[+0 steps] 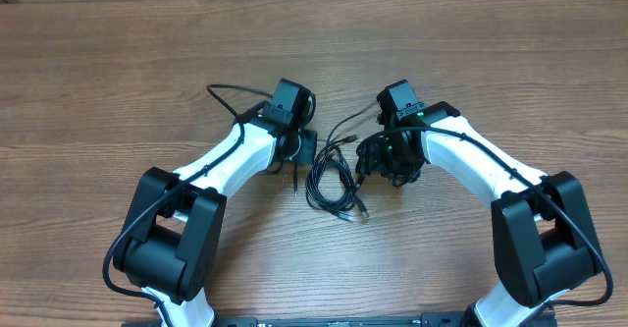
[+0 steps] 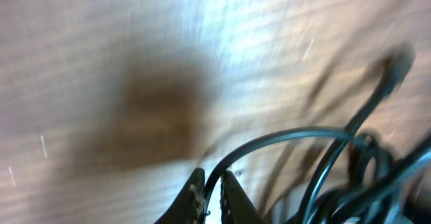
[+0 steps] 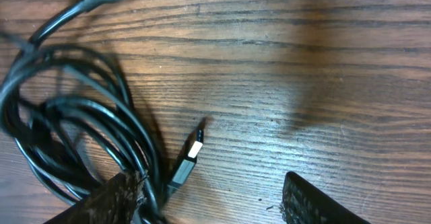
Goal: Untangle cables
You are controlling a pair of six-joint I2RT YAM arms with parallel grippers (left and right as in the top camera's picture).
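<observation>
At the middle of the wooden surface (image 1: 118,91), the cables (image 1: 331,178) lie bunched in a loose black coil between your 2 arms. 1 strand curves away up toward the right arm, and small plug ends (image 1: 362,212) poke out on the side nearest the bases. Your left end effector (image 2: 213,198) sits at the coil's left edge, its 2 fingers (image 2: 195,196) pressed close together and pinching 1 thin strand that arcs up and over from between them. The rest of the bundle shows blurred at the lower right of the left wrist view. Your right end effector (image 3: 212,200) hovers low at the coil's right edge with its fingers spread wide and nothing held between them. 1 finger overlaps the coil's rim; whether it touches, you cannot tell. The other stands well apart over bare wood. Just beside the loops, in the gap between the spread fingers, a silver-tipped plug (image 3: 191,155) lies flat on the grain, pointing away from the right wrist camera.
</observation>
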